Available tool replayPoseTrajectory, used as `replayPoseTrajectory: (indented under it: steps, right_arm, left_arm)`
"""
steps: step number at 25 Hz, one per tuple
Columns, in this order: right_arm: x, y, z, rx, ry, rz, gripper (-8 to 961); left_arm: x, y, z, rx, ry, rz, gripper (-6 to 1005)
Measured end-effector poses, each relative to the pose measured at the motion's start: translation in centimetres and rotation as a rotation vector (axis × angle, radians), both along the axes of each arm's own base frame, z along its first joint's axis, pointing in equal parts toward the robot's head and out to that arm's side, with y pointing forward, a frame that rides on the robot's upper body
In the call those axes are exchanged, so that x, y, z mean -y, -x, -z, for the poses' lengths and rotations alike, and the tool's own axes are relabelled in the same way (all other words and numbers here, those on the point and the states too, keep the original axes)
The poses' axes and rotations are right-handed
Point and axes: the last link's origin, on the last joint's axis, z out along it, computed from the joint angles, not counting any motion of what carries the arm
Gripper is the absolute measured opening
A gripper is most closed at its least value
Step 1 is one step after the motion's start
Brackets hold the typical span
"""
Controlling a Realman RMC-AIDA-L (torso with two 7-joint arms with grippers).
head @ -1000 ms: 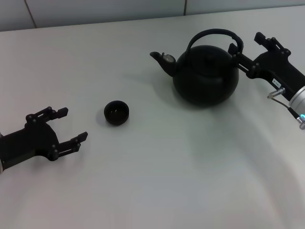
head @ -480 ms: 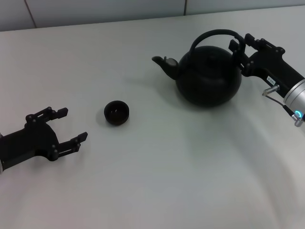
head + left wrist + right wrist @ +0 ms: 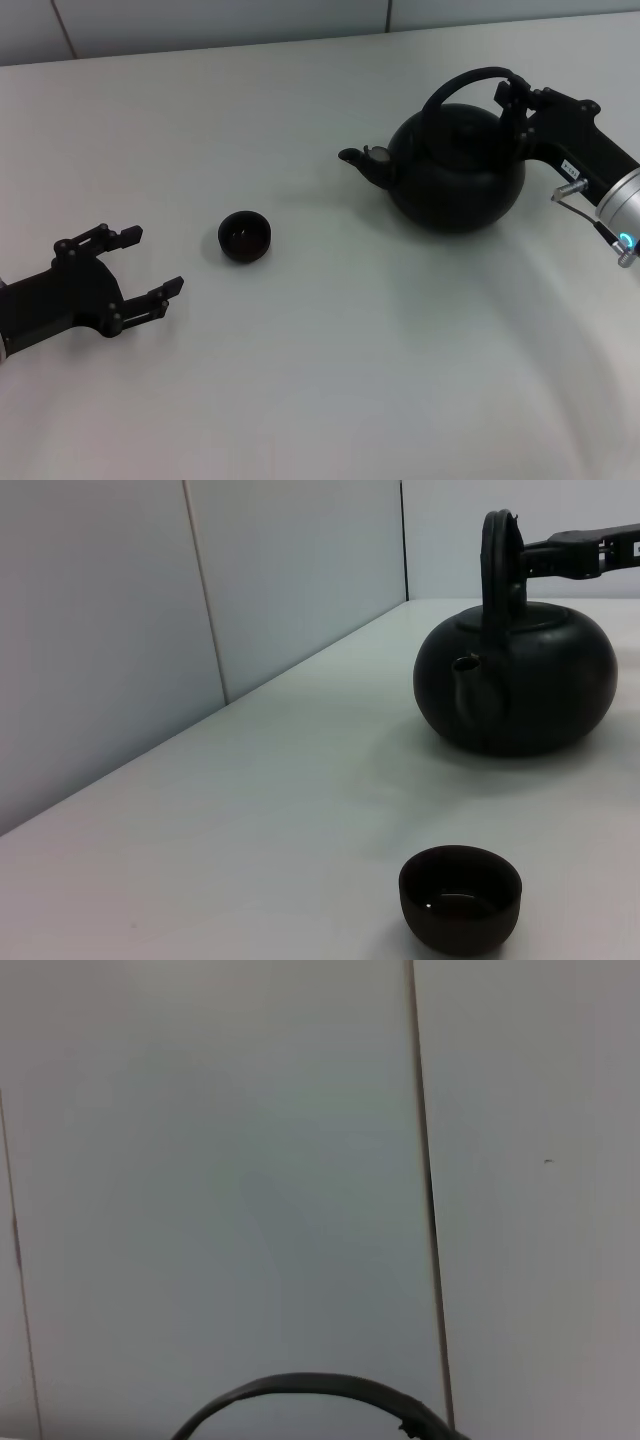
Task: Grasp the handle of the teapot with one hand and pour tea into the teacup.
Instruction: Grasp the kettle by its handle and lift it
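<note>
Teacup (image 3: 244,236) well apart from teapot (image 3: 460,172)

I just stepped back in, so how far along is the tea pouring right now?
Early stage. Done: the right hand has reached the handle and appears shut on its rear end. In hand: the teapot sits level, spout toward the teacup but well apart from it. Left: carrying it over, tilting, pouring. The left hand waits open beside the cup.

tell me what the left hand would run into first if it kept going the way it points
Probably the teacup. The left hand sits open on the table, aimed toward it and slightly past its near side, so it may only graze it; depth is hard to judge.
</note>
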Motion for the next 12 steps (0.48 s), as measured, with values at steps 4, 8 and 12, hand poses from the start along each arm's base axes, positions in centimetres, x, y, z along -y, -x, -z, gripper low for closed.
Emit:
replayPoseTrajectory:
  steps: [4,8,12]
  right_arm:
    - [0.0,0.1,-0.1,-0.009,-0.015,0.0,115]
    - [-0.1,0.5,-0.5,-0.025,-0.039,-0.023,116]
    - [-0.5,1.1,-0.8,-0.028,-0.05,-0.054,116]
  left_arm:
    - [0.0,0.0,0.0,0.0,0.0,0.0,799]
    - [0.0,-0.1,-0.1,-0.001,-0.002,0.006,799]
    - [0.0,-0.2,-0.2,-0.001,-0.004,0.011,799]
